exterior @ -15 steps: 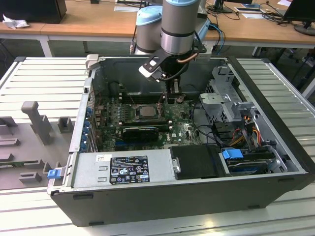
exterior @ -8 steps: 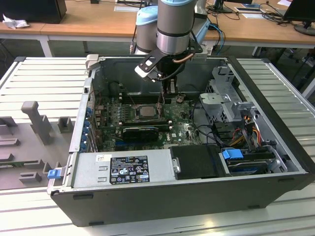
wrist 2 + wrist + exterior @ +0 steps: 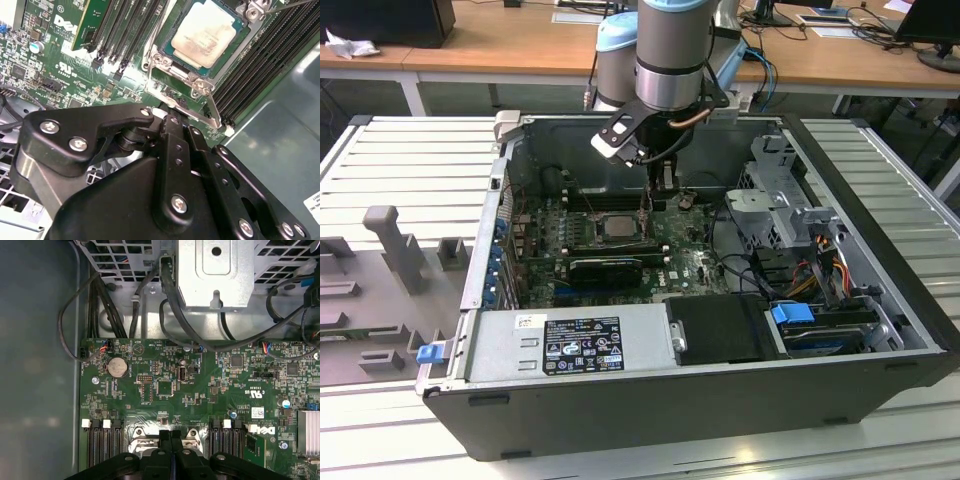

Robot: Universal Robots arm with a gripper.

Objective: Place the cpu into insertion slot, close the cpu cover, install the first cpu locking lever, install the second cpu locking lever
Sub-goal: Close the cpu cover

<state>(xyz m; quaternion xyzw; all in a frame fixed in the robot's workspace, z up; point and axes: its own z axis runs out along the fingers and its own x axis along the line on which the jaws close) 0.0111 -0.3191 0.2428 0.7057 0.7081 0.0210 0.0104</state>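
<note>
The cpu (image 3: 204, 31), a square chip with a silvery top, lies flat in the insertion slot (image 3: 136, 434) on the green board; it is also in the exterior view (image 3: 617, 226). The cpu cover (image 3: 170, 56) stands open as a metal frame, with the chip lying uncovered. The cover is hinged along the socket's edge, right at the tip of my gripper (image 3: 172, 120). A lever rod (image 3: 287, 4) shows at the socket's far corner. My gripper (image 3: 170, 434) hangs just over the socket edge (image 3: 650, 200), fingers pressed together, nothing visibly between them.
Long black memory slots (image 3: 260, 55) flank the socket on both sides, one holding a green memory card (image 3: 85, 25). A metal drive cage (image 3: 215, 270) and black cables (image 3: 170, 300) sit beyond the board. The power supply (image 3: 570, 345) and a black card (image 3: 605, 268) lie toward the case front.
</note>
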